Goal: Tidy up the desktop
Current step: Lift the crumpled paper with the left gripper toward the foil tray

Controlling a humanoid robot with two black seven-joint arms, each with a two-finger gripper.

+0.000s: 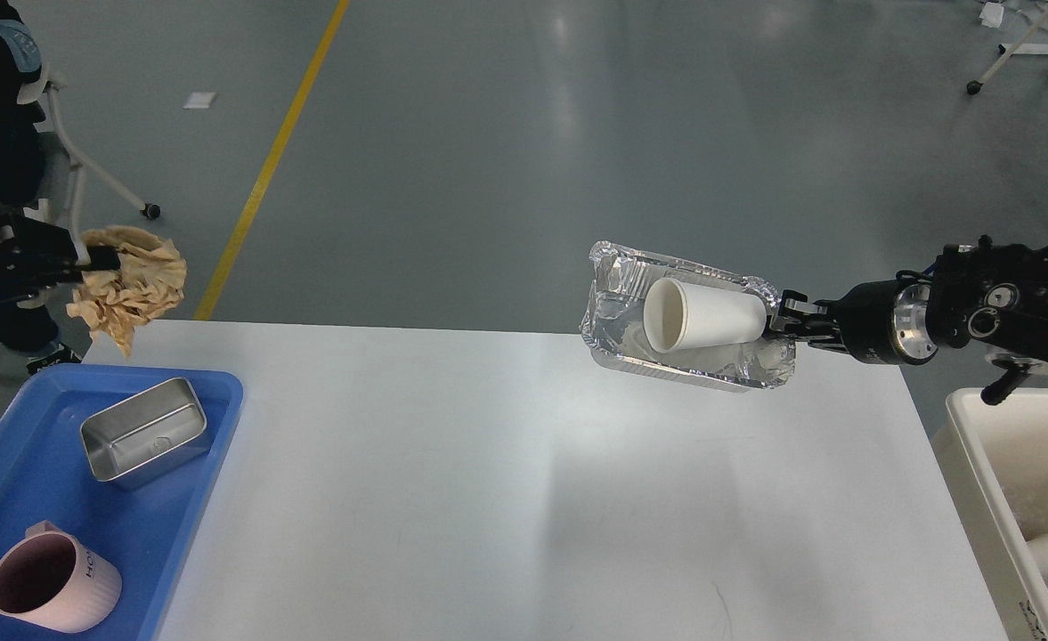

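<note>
A grey workshop floor with a yellow line [270, 169] runs behind the desktop [524, 481], the broad white top filling the lower middle of the view, smooth and matte, with nothing lying loose on its open middle. At far left my left gripper [87, 260] is closed on a crumpled brown paper wad [132, 287], held above the table's far left corner, over the edge of the blue plastic bin [7, 463]. That bin holds a steel rectangular container [145, 430] and a pink ribbed mug [52, 579]. Further right, my right gripper [786, 316] pinches the rim of a foil tray [679, 316] with a white paper cup [702, 314] lying on its side inside it, held above the far right part of the table. The tray looks light, thin and easily dented, so an edge grip may let it sag and the cup roll out; keeping it level seems wise. At far right stands the cream-white bin [978, 463], already holding pale rubbish.
</note>
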